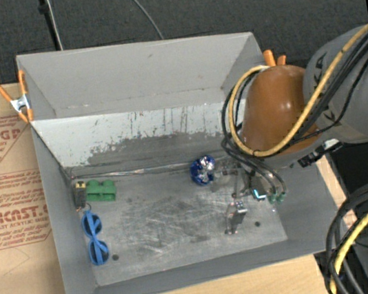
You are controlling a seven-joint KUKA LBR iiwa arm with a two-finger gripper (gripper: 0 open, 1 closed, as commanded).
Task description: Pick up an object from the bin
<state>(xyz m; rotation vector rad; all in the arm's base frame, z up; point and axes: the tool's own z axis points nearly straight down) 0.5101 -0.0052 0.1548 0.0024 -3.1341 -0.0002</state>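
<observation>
Gripper (236, 216) low over bare bin (145, 79) floor
Its opening I cannot tell. Closing here likely grabs nothing, and a nudge could roll the nearby blue ball (203, 169).

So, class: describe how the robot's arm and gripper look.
The arm is grey and rounded, with dark lettering. An orange-brown dome cover sits at its wrist, looped by yellow and black cables. The gripper is small, slim, bare metal.

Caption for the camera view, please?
Gripper low in the bin, right side, near a shiny blue ball; green block and blue plastic loops lie left.
</observation>
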